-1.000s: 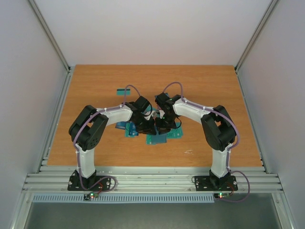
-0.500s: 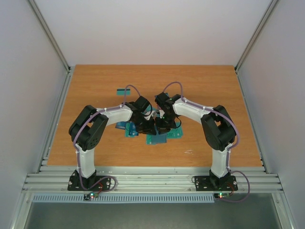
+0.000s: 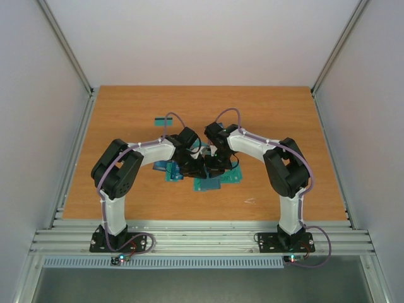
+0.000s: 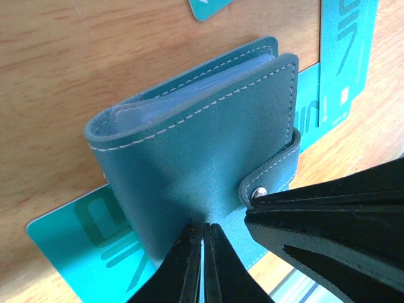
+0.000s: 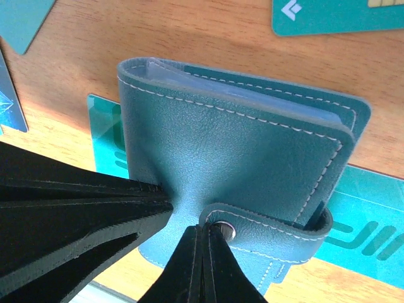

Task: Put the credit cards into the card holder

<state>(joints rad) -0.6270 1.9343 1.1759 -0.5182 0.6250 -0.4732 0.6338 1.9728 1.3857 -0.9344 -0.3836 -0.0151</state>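
The card holder (image 4: 189, 145) is a teal-blue wallet, folded shut with its snap strap (image 5: 278, 230) fastened. It lies on several teal credit cards (image 4: 88, 233) in the middle of the table. My left gripper (image 4: 203, 228) is shut, its tips pressed on the holder's cover. My right gripper (image 5: 205, 232) is also shut, with its tips against the end of the strap at the metal snap. Both grippers meet over the holder in the top view, left gripper (image 3: 194, 165) and right gripper (image 3: 213, 165), and they hide part of it there. More credit cards (image 3: 208, 184) lie around them.
A lone teal card (image 3: 165, 120) lies farther back on the wooden table (image 3: 284, 126). Other cards show beside the holder: a teal one (image 5: 334, 16) beyond it and a blue one (image 5: 9, 95) at the left. Metal rails (image 3: 202, 237) run along the near edge.
The right arm's elbow has shifted slightly left. Both grippers stay shut on the holder's top, and the holder and cards have not moved.
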